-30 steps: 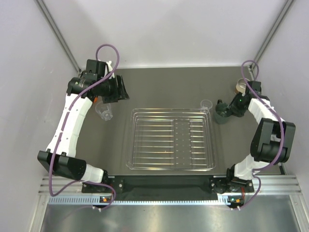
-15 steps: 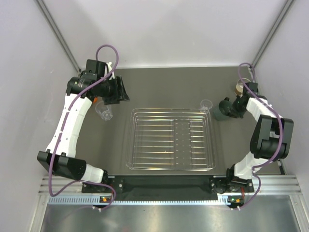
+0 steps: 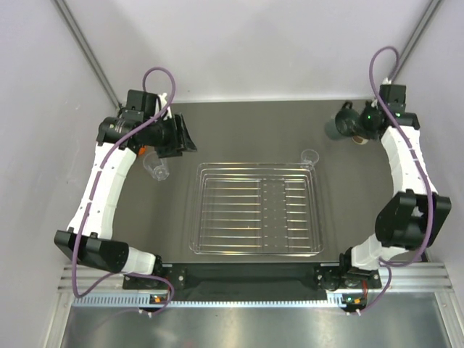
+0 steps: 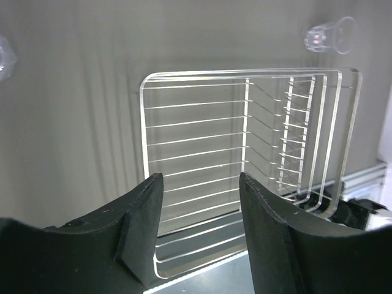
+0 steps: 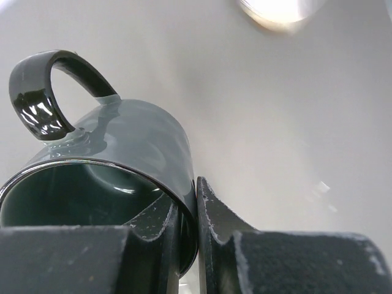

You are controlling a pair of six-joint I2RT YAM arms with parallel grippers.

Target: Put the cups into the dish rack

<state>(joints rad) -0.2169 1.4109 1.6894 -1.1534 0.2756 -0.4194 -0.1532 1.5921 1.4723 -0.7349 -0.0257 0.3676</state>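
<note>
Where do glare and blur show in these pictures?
Right wrist view: the glossy dark grey mug has white highlights; a bright blob above is defocused. Left wrist view: the silver wire dish rack gleams; the clear plastic cup is soft. Top view: sharp.

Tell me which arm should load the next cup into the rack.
Right. The right end effector grips the grey mug by its wall, so it need only carry it to the rack. The left end effector is open and empty.
</note>
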